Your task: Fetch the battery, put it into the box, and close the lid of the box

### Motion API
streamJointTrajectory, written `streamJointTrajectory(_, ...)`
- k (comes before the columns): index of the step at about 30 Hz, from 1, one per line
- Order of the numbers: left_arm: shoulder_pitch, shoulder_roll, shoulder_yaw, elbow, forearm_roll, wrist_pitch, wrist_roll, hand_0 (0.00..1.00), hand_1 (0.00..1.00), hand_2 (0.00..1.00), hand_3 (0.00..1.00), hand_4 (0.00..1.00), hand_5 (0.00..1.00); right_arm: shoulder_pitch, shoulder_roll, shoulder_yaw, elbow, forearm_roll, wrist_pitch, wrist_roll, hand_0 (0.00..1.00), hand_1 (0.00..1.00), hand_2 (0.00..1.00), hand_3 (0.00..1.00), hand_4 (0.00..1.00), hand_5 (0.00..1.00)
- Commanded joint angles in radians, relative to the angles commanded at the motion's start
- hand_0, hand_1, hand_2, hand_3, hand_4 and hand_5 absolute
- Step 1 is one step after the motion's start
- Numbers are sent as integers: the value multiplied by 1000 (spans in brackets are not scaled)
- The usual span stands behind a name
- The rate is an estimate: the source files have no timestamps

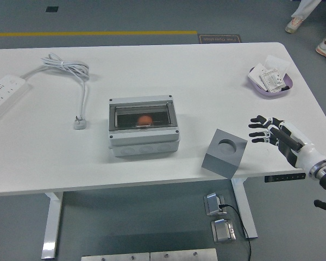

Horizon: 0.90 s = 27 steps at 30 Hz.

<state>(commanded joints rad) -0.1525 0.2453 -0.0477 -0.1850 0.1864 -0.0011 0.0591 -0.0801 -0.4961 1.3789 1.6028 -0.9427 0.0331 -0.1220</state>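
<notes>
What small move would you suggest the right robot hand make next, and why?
Probably a short reach further left. The right robot hand hovers open over the table, empty, just right of the grey cube. The box sits further left with its clear lid down and something orange inside. No battery is plainly recognisable; the purple tray behind the hand holds small white items.

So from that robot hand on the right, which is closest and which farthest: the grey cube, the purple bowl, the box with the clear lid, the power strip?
From the right hand:
1. Grey cube, just left of it.
2. Purple bowl, behind it, far right.
3. Box, table centre.
4. Power strip, far left edge.
</notes>
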Motion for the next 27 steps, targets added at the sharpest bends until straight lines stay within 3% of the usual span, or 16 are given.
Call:
streamJointTrajectory(7,3,-1,-4,0,4,0,2,729,745,727,741,638,432,3,17,21,-6,-7,-49,66,649,647,717,691,790,671)
streamJointTrajectory(20,7,-2,-10,1,7,0,3,728,745,726,740,640,435,22,65,-16,-57,83,-218,346,698,668,721,693,791,667)
streamJointTrajectory(27,8,-4,-5,1,0,0,2,728,745,726,740,639,434,39,104,-27,-75,42,-236,433,738,679,720,689,791,668)
